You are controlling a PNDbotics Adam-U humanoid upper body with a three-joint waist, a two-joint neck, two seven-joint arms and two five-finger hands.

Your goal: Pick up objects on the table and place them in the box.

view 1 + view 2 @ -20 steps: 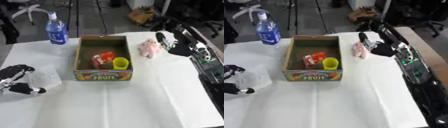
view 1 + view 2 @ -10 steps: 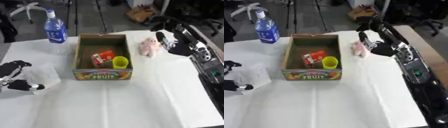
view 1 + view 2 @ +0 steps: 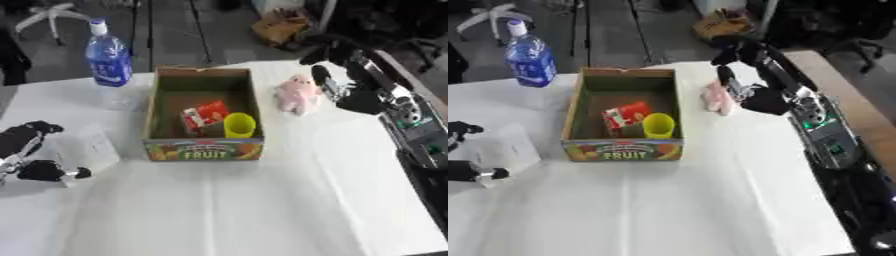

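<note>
Right hand (image 3: pixel 346 90) fingers curved beside pink toy (image 3: pixel 296 94); toy lies lengthwise, head away from robot

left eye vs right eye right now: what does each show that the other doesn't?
Left eye only: most of the left hand at the table's left edge, resting at a pale flat thing; the pink toy shows whole, clear of the right hand.

Right eye only: a brown tabletop beyond the white cover's right edge, and more of the right arm; here the right hand partly overlaps the pink toy.

Both: the fruit box holding a red carton and a yellow cup, the blue bottle behind its left corner, and the white-covered table.
</note>
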